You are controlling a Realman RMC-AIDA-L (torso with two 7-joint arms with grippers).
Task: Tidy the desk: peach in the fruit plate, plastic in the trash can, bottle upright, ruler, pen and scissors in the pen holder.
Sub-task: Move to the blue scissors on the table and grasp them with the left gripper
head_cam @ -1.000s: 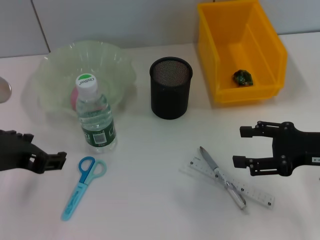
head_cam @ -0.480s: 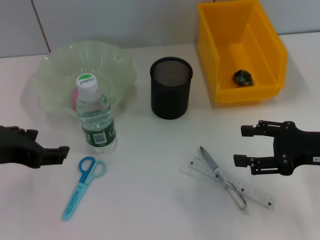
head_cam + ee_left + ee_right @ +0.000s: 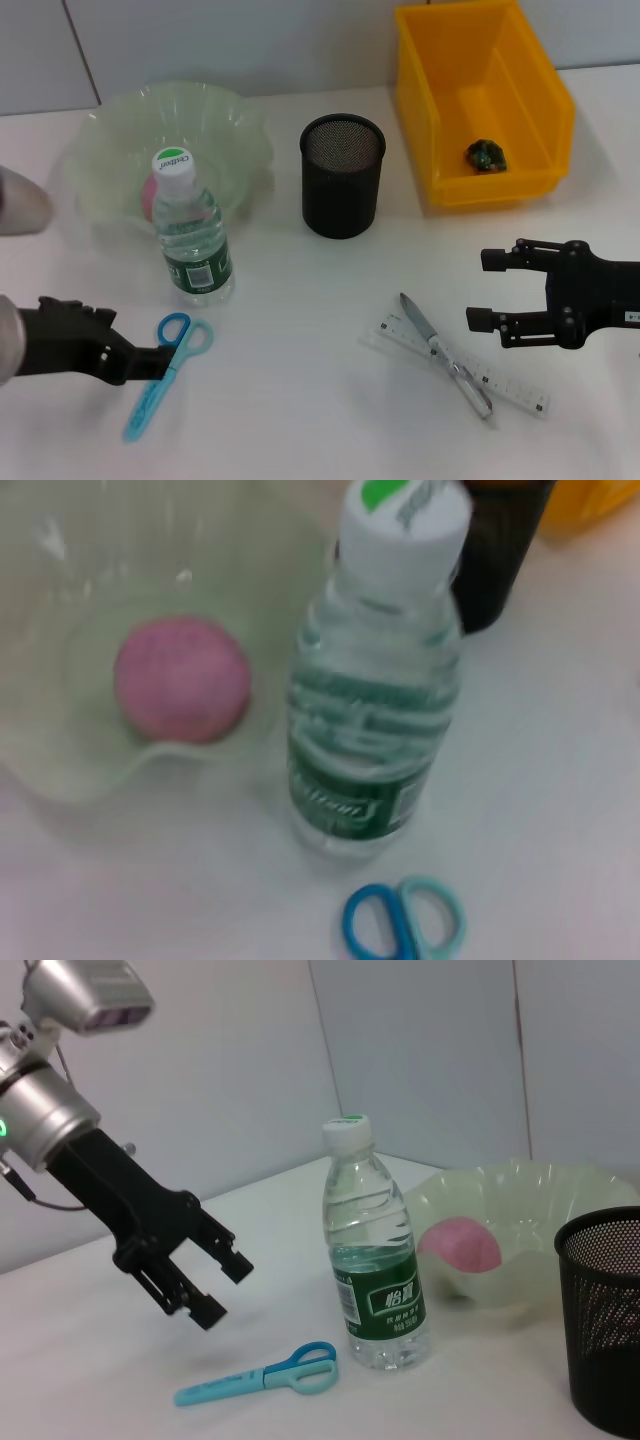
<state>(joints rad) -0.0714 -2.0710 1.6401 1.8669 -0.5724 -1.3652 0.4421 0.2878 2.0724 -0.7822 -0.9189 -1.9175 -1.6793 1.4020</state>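
The scissors (image 3: 167, 375) lay flat on the counter (image 3: 300, 400), just under the left claw (image 3: 150, 362), its fingers apart. The right claw (image 3: 490, 290) hovered open beside the pen (image 3: 445, 355) and ruler (image 3: 455, 367). In the left wrist view, the bottle (image 3: 375, 680) stood upright beyond the scissors handles. In the right wrist view, the left claw hung open above the scissors.

Desk (image 3: 300, 300) status, head view: partly tidied, 3 items loose.

Peach (image 3: 149, 195) in fruit plate (image 3: 110, 130), mostly hidden behind bottle (image 3: 191, 240), which stands upright w/ cap on, just in front of plate. Pen holder (image 3: 342, 175) at centre. Trash can (image 3: 480, 100) at rear right, small dark green wad (image 3: 487, 155) inside. Scissors (image 3: 163, 372) flat on desk, front left; left gripper (image 3: 150, 362) low over them, tips at the handles, finger state unclear. Pen (image 3: 445, 354) lies crossed over ruler (image 3: 455, 366), front right. Right gripper (image 3: 495, 290) just right of them, jaws apart, holding nothing.
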